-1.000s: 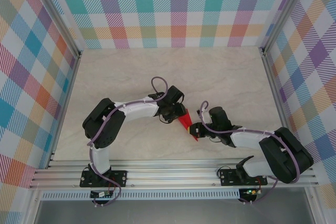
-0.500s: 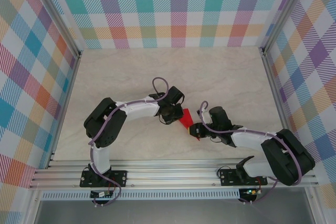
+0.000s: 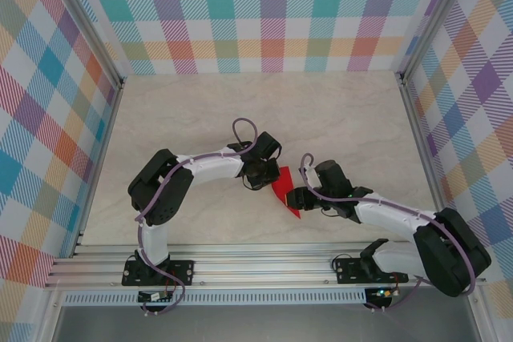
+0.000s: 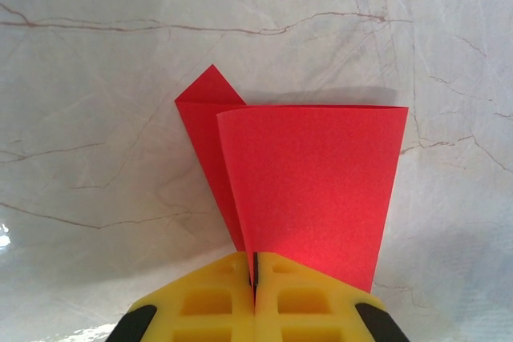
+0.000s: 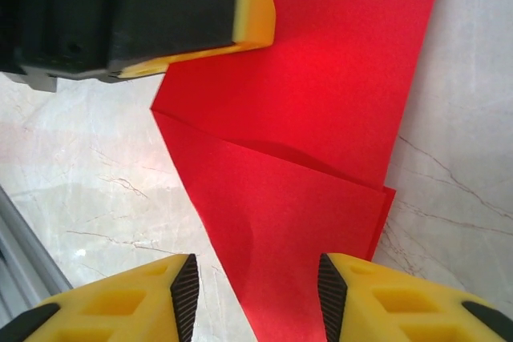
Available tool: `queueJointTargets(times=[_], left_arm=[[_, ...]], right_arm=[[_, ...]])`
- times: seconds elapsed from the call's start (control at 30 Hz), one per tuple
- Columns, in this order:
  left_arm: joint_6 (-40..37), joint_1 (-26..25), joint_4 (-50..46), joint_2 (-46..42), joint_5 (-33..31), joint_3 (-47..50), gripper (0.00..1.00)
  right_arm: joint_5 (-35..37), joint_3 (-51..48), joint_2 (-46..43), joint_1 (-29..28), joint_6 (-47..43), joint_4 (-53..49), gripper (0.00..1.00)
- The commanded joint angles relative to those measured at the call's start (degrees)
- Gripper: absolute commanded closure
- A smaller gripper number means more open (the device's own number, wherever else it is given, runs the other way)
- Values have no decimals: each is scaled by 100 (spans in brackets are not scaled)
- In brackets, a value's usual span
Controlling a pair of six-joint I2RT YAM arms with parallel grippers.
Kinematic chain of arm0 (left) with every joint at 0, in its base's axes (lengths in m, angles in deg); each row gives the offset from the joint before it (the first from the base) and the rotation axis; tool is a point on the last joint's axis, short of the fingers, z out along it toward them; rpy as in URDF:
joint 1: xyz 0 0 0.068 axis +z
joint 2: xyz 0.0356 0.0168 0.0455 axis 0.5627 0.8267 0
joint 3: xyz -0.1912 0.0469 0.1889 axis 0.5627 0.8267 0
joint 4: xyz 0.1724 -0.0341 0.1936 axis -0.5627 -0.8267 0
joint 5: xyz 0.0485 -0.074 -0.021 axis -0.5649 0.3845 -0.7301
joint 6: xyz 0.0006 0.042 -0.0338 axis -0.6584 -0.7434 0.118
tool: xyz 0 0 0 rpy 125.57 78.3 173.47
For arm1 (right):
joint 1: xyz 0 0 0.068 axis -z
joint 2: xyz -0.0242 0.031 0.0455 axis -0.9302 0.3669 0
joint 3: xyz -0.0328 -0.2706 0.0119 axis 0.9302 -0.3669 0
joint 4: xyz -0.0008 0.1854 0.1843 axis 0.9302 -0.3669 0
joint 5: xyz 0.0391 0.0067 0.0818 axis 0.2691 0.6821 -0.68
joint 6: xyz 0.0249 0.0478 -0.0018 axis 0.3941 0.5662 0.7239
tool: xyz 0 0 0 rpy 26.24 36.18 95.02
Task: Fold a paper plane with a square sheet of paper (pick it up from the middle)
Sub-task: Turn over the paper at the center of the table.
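Observation:
The paper plane [image 3: 283, 188] is a red folded sheet, narrow at one end, lying near the middle of the table between my two grippers. My left gripper [image 3: 269, 176] is shut on the side of its wide part; in the left wrist view the yellow jaws [image 4: 255, 268] meet with the red paper [image 4: 313, 174] pinched between them and a folded flap [image 4: 202, 106] sticking out to the left. My right gripper [image 3: 297, 198] is open. In the right wrist view its fingers [image 5: 258, 290] stand apart on either side of the paper's layered end [image 5: 296, 206], and the left gripper's finger [image 5: 200, 6] shows at the top.
The marble tabletop [image 3: 240, 110] stretches free behind the arms. Checkered walls [image 3: 272, 14] close off the back and both sides. An aluminium rail [image 3: 264, 266] runs along the near edge, and its corner [image 5: 20, 274] shows in the right wrist view.
My left gripper has shut on the paper plane. My right gripper has opened and let go of it, and the right arm has shifted slightly left.

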Motion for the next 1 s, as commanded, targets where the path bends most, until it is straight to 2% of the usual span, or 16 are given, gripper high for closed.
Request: queueJointTargets(times=[0.0, 0.17, 0.27, 0.53, 0.73, 0.97], left_arm=[[55, 67, -271, -22, 0, -139, 100], [44, 70, -324, -4, 26, -194, 100], [40, 72, -333, -12, 35, -212, 100], [42, 72, -387, -44, 45, -247, 100], [44, 72, -411, -58, 44, -239, 100], [53, 76, -416, -72, 50, -221, 100]], right_arm=[[767, 334, -220, -317, -427, -654, 52], [1852, 485, -209, -1071, -756, -842, 49], [2227, 517, -81, -1457, -898, -768, 49], [3482, 816, 767, -2313, -1294, -640, 49], [4071, 916, 1250, -2603, -1373, -560, 50], [4461, 858, 1368, -2757, -1338, -505, 62]])
